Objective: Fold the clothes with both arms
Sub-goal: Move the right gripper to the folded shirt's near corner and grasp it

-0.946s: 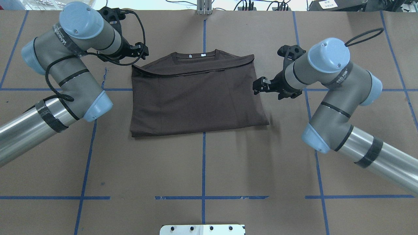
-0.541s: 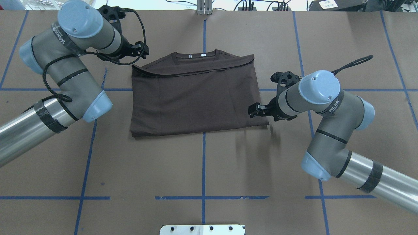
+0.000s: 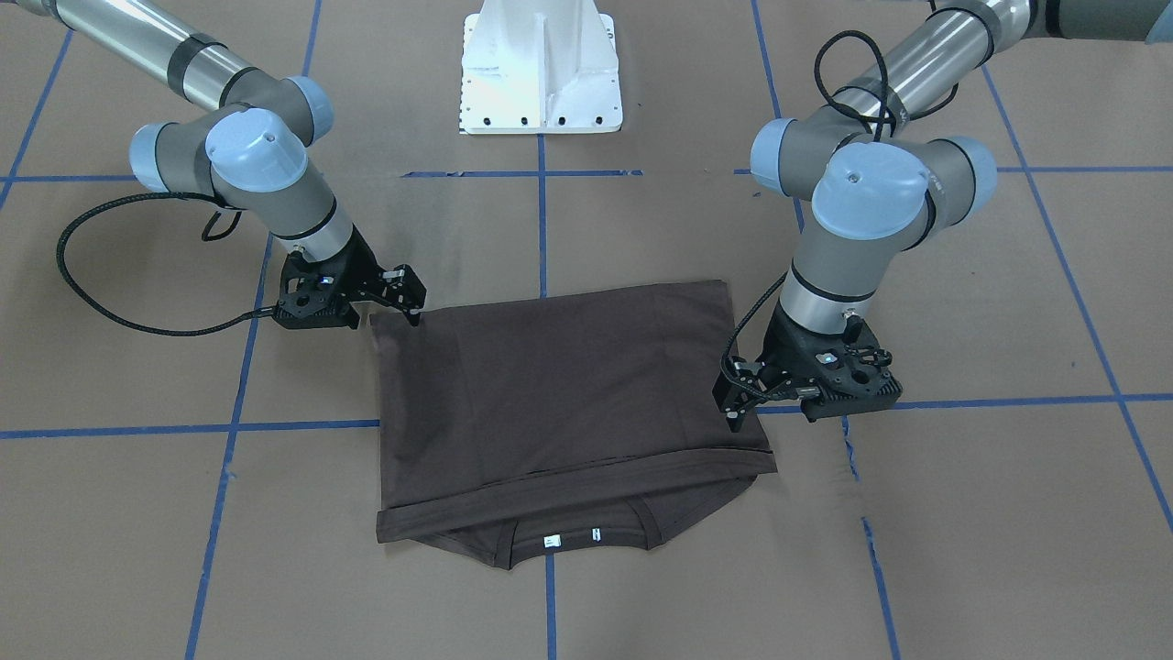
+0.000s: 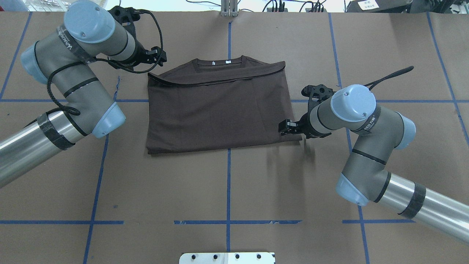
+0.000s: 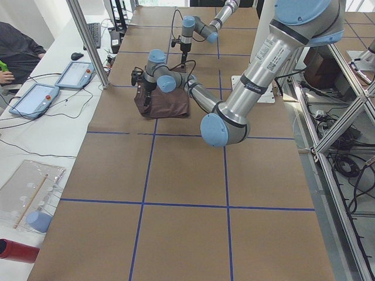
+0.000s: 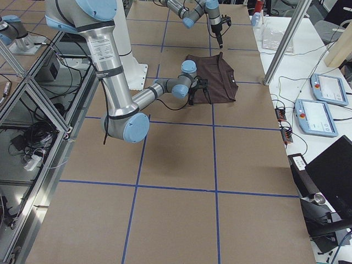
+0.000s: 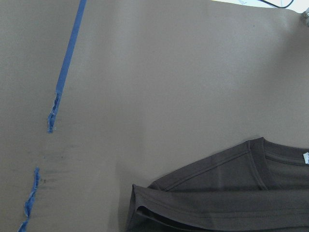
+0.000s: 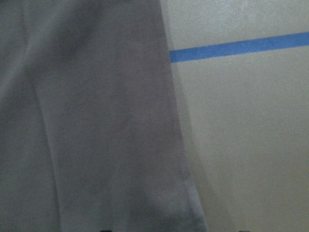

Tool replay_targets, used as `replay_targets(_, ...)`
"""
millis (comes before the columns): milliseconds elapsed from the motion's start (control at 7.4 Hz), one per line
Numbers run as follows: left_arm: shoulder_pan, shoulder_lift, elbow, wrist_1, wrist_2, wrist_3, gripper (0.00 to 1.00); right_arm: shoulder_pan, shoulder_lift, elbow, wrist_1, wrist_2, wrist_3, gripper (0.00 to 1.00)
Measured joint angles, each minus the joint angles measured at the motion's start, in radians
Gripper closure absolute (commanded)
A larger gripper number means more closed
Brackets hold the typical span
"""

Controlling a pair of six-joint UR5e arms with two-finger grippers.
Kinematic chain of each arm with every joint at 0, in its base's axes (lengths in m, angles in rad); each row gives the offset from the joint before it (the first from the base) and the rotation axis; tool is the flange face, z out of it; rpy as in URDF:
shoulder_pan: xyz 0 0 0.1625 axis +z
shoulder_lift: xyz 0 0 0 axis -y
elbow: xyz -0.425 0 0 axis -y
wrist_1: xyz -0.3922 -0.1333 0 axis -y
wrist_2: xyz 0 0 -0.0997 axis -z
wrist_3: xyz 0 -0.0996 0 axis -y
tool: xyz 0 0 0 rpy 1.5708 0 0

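The right tool [image 4: 285, 128] is low at one corner of the T-shirt [image 4: 220, 110]. Its jaws are spread wide and grip nothing, and one fingertip [image 3: 414, 316] seems to touch the cloth there. From this tool the shirt stretches flat across the tabletop [image 4: 227, 190] toward the left tool [image 4: 158, 55], which is just off the diagonally opposite corner, clear of the fabric. Its jaws appear parted and empty. The shirt is folded into a rough rectangle, with the body doubled over the chest. The ribbed collar [image 4: 220, 63] and the white neck tags [image 4: 228, 61] peek out past the fold on the left tool's end. The right tool's wrist view shows the shirt's side edge with bare tabletop and blue tape [image 8: 236, 47] beside it.
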Motion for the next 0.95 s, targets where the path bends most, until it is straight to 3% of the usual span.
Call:
replay_targets(135, 0.000, 0.007, -0.006, 0.000, 0.001, 0.000, 0.00, 0.000, 0.000, -0.006, 0.001, 0.000, -0.002, 0.90)
replay_targets(270, 0.000, 0.016, -0.014, -0.001, 0.001, 0.000, 0.00, -0.001, 0.001, -0.010, 0.004, 0.000, -0.004, 1.00)
replay_targets(946, 0.002, 0.024, -0.025, -0.003, 0.007, -0.001, 0.00, 0.007, -0.016, 0.015, 0.009, 0.010, -0.040, 1.00)
